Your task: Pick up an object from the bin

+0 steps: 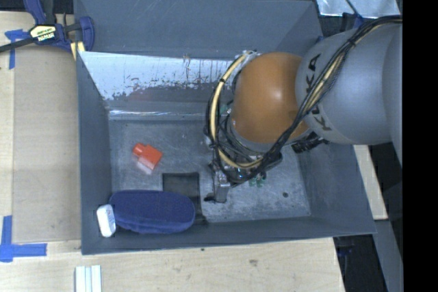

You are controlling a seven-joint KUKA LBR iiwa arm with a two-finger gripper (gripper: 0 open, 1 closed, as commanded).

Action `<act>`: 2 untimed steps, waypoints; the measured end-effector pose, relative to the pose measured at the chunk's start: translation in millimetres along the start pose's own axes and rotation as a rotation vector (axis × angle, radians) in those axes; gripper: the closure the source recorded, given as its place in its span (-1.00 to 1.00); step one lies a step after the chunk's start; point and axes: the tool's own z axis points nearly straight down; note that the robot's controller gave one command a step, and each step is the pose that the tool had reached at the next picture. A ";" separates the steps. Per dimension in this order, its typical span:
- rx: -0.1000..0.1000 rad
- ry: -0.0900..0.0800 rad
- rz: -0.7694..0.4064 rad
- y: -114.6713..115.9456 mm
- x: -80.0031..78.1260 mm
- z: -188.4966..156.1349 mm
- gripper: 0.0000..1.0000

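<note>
Camera view: grey bin (92, 147), arm entering from the right.
Gripper (220, 193): low at near side, just right of dark square pad (181, 183); open or closed, cannot tell.
Left: orange block (147, 155), blue pouch (152, 211), white piece (105, 220).
Progress: nothing visibly lifted; pick remains.

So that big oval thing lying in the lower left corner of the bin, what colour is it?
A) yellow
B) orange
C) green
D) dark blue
D: the big oval thing in the lower left corner of the bin is dark blue, with a small white piece at its left end. The only orange item there is a much smaller piece lying apart from it.
</note>
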 end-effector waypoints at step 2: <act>-0.001 -0.010 0.024 28.3 0.9 63.3 1.00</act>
